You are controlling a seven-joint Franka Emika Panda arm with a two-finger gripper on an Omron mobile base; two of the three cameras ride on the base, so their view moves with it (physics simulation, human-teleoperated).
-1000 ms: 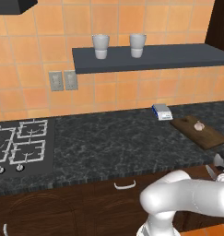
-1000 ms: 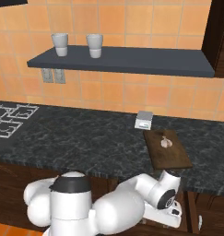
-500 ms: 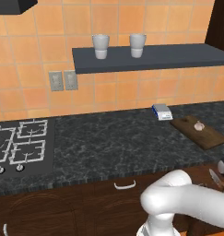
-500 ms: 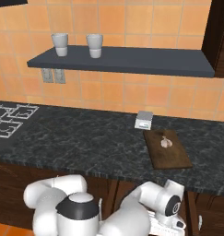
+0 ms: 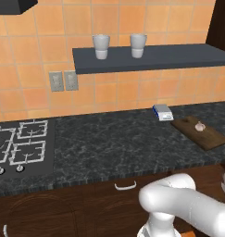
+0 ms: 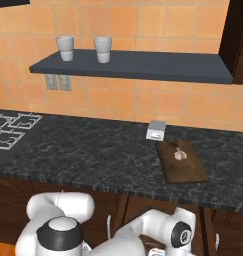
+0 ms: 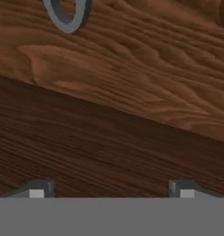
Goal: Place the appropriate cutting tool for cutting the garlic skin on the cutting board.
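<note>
The dark brown cutting board (image 5: 212,139) (image 6: 186,171) lies on the black counter at the right, with the pale garlic (image 5: 200,126) (image 6: 180,154) on its far half. My arm bends down below the counter's front edge, in front of the wooden cabinets. In the hand view my gripper (image 7: 111,191) is open, its two fingertips wide apart with nothing between them, close over a brown wooden surface. A grey metal ring (image 7: 67,16) of a scissor-like tool lies at the top of that view. The cutting tool is partly out of view.
A small blue-and-white box (image 5: 163,112) (image 6: 156,130) stands just behind the board. Two pale cups (image 5: 101,46) (image 6: 102,49) sit on the dark wall shelf. The stove (image 5: 16,146) is at the far left. A drawer handle (image 5: 125,186) shows under the counter.
The arm has sunk lower and further right below the counter edge, and the hand has dropped to the edge of both base views. The jaws have stayed wide open.
</note>
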